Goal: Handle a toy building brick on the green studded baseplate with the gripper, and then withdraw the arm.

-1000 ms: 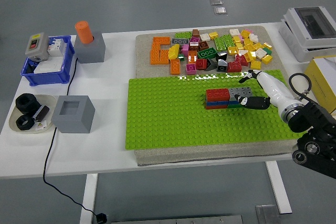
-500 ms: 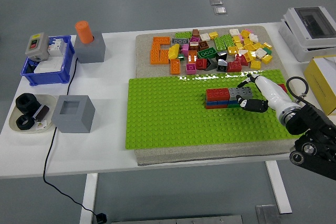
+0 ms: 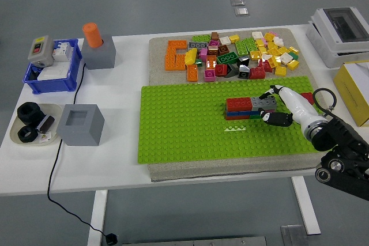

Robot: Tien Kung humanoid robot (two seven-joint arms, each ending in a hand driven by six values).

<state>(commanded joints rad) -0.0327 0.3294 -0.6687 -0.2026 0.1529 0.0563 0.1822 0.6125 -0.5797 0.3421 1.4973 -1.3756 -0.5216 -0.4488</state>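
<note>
R hand [image 3: 279,106] fingers [image 3: 275,118] at gray brick [image 3: 263,102] on green baseplate [image 3: 184,131].

At the table's left edge, a blue plastic bin [image 3: 51,79] holds white boxed parts, and a grey switch box with a red button [image 3: 38,49] leans on its far left corner. Right of the bin, an orange cylinder [image 3: 91,35] stands upright in a grey square block [image 3: 100,53]. Nearer the front, a second grey block with a square recess [image 3: 80,124] sits beside a shallow beige dish [image 3: 26,136] carrying black hexagonal nuts [image 3: 27,112]. A black cable [image 3: 59,159] runs over the near edge. At the far right are a white lidded enclosure [image 3: 344,33] and a yellow box [image 3: 355,89].
</note>
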